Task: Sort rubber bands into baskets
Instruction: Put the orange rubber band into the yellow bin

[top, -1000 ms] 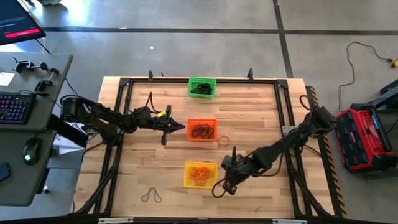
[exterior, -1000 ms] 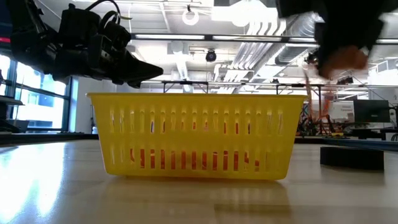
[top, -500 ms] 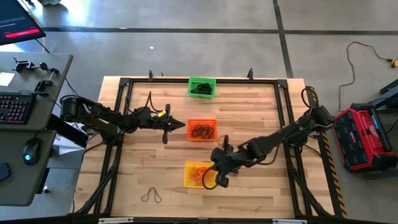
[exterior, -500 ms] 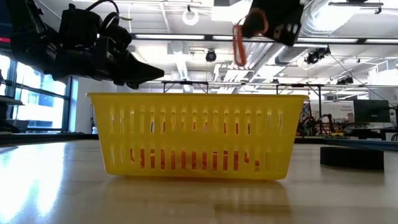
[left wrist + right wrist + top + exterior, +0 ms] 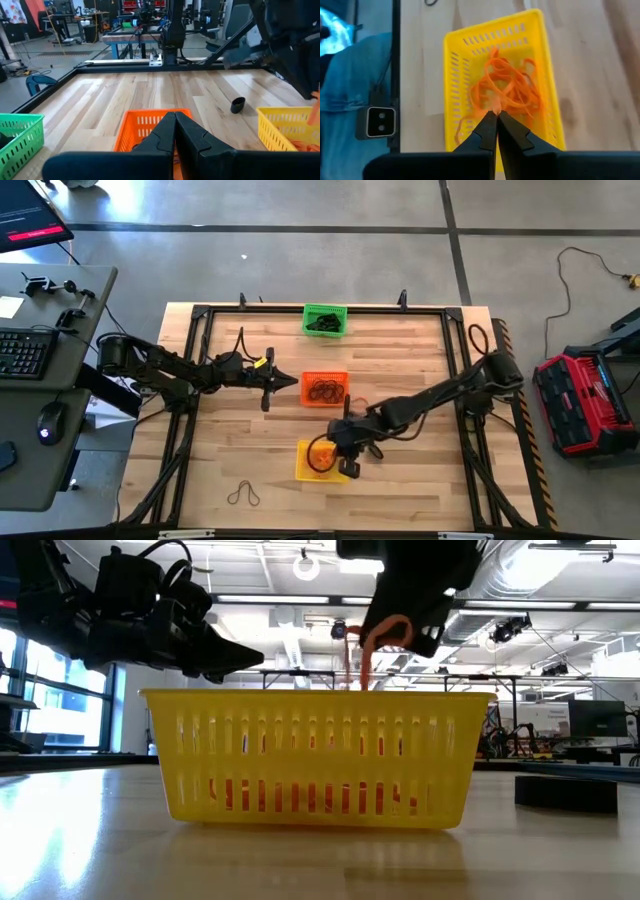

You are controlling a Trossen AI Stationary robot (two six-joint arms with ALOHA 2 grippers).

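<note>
Orange rubber band [image 5: 375, 640] hangs from my right gripper [image 5: 496, 116], whose jaws pinch it at the top, right above the yellow basket [image 5: 547, 100]. A tangle of orange bands [image 5: 510, 87] already lies inside that basket. The orange basket [image 5: 325, 389] sits just beyond it with dark bands in it, and the green basket [image 5: 325, 319] stands at the far edge of the table. My left gripper [image 5: 175, 131] hovers beside the orange basket, jaws pressed together on nothing. One dark loop rests on the pale wooden table [image 5: 420, 350] near its front edge, and a short thick black band [image 5: 237, 104] lies near the yellow basket. Beyond the table are a grey floor, a desk with a keyboard [image 5: 22, 352], and a red case [image 5: 580, 402].
</note>
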